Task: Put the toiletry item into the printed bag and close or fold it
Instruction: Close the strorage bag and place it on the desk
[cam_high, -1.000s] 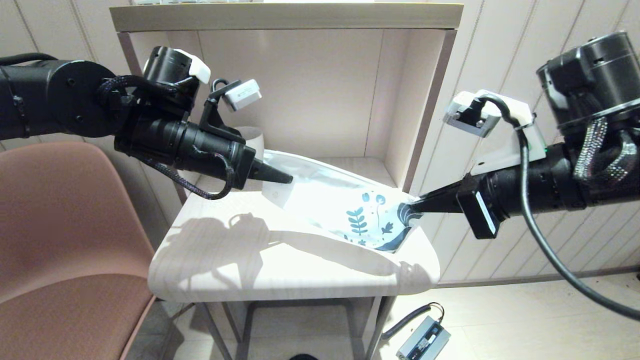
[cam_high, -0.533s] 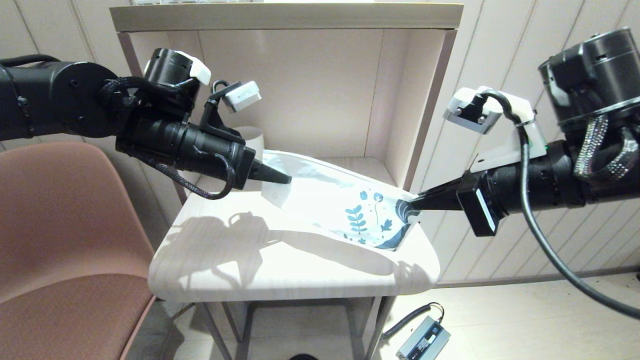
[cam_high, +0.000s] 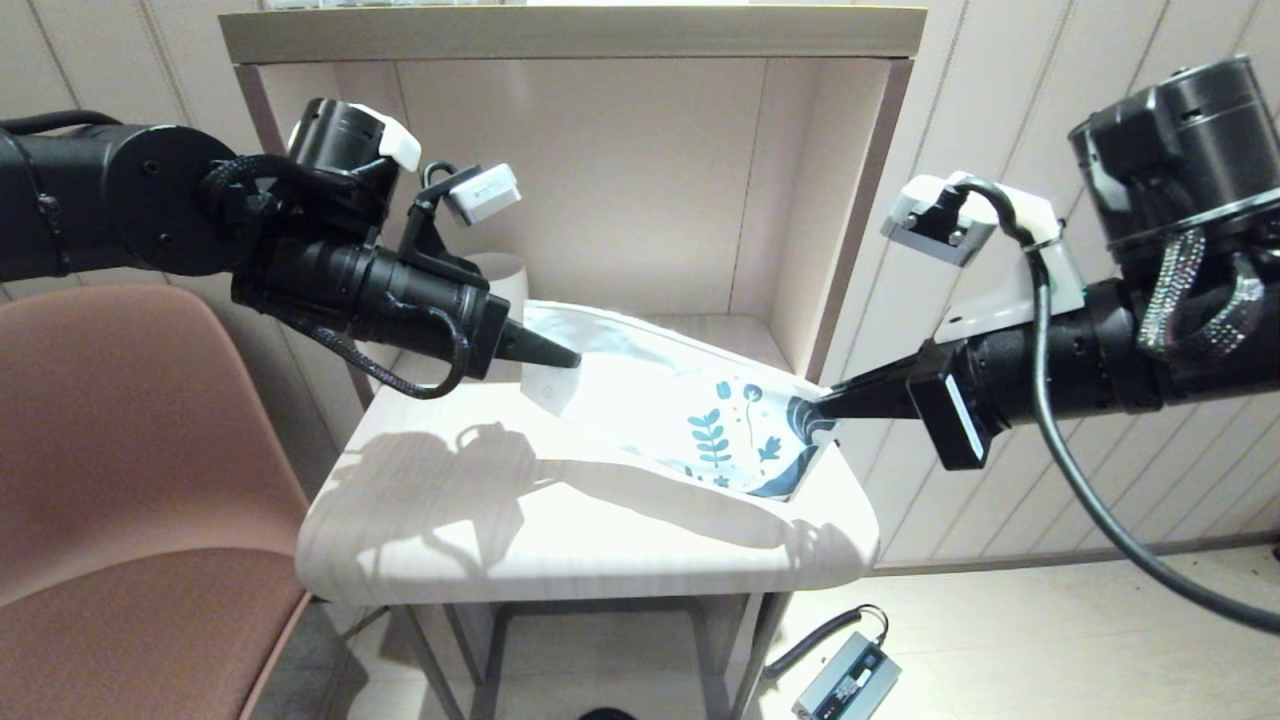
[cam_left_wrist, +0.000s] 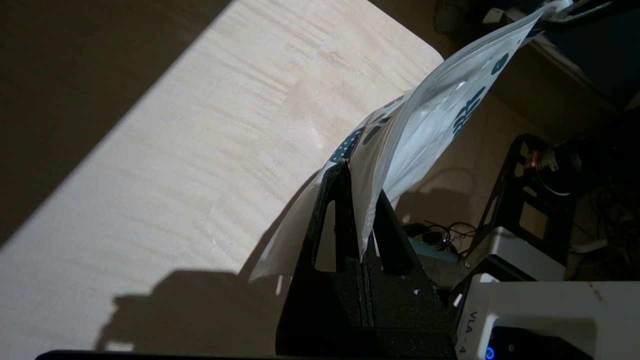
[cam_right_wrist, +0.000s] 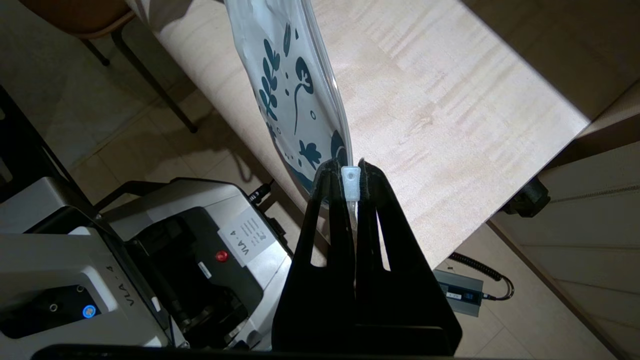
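1. Head view. Printed bag (cam_high: 690, 415): centre of frame, held clear above the table (cam_high: 560, 520), slung between two arms. Left gripper (cam_high: 565, 357), entering from the left edge, is clamped on the plain end; right gripper (cam_high: 825, 405), entering from the right edge, is clamped on the leaf-printed end. White mug (cam_high: 500, 275) partly hidden behind the left arm, upper centre-left. Brown chair (cam_high: 130, 480) lower left. Comb not seen; whether it is inside the pouch cannot be told

2. Left wrist view. Left gripper (cam_left_wrist: 361, 225), lower centre: fingers (cam_left_wrist: 332, 215) pressed together on the pouch's thin edge. Printed bag (cam_left_wrist: 430, 110) runs to the upper right of the frame, sagging and curving

3. Right wrist view. Right gripper (cam_right_wrist: 351, 182), centre: fingers (cam_right_wrist: 327, 200) closed on a small white tab at the zip-strip edge; printed bag (cam_right_wrist: 295, 85) rises to top centre

4. Handling, by judgement: light, limp, slick film; best taken at the stiffer strip or corners, with firm pinch, as it may slip or buckle
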